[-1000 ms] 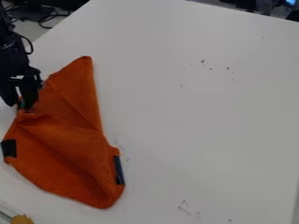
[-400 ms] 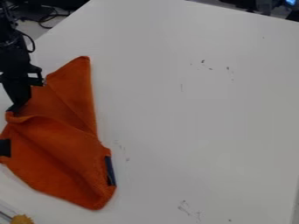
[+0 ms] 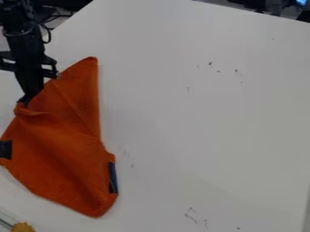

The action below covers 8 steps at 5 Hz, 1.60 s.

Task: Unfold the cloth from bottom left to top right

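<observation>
In the camera view, read as a clock face, the arm [image 3: 23, 41] comes in between 10 and 11 o'clock and hangs down to the gripper [image 3: 25, 100] near 9 o'clock. The gripper is pinched narrow on the upper left edge of the orange cloth [image 3: 57, 149], which lies creased on the pale desk [image 3: 212, 131] from near 11 down to about 7 o'clock. A dark patch [image 3: 5, 149] sits on its edge between 8 and 9, another [image 3: 113, 177] near 7. Between 7 and 8, by the corner, is a small yellow thing [image 3: 23, 227]. Dark specks mark the desk near 1 o'clock.
</observation>
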### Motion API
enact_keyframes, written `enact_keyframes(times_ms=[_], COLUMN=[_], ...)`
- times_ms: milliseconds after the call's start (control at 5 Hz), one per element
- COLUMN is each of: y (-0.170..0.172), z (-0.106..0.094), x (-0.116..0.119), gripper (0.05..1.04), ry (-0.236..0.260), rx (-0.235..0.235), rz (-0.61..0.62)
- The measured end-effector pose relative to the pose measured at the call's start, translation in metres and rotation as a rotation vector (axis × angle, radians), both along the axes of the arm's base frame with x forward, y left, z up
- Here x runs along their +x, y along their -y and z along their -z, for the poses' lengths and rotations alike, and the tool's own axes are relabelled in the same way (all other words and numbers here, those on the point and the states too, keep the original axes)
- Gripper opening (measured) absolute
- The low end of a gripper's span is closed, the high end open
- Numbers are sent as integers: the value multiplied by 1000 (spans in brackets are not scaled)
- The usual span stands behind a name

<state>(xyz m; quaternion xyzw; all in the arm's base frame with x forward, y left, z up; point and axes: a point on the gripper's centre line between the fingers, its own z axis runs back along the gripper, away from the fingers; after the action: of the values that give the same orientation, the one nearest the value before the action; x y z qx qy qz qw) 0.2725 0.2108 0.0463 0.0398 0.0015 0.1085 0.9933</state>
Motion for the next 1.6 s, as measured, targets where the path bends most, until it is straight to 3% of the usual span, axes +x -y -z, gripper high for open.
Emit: enact_keyframes(times_ms=[400, 800, 1000, 1400, 1600], y=[40, 102, 122, 159, 163], z=[-21, -39, -50, -37, -18], x=[32, 87, 105, 137, 143], gripper=[55, 55, 55, 55, 55], ry=[65, 225, 282, 283, 262], rx=[37, 32, 21, -51, -94], rz=[88, 204, 255, 331, 307])
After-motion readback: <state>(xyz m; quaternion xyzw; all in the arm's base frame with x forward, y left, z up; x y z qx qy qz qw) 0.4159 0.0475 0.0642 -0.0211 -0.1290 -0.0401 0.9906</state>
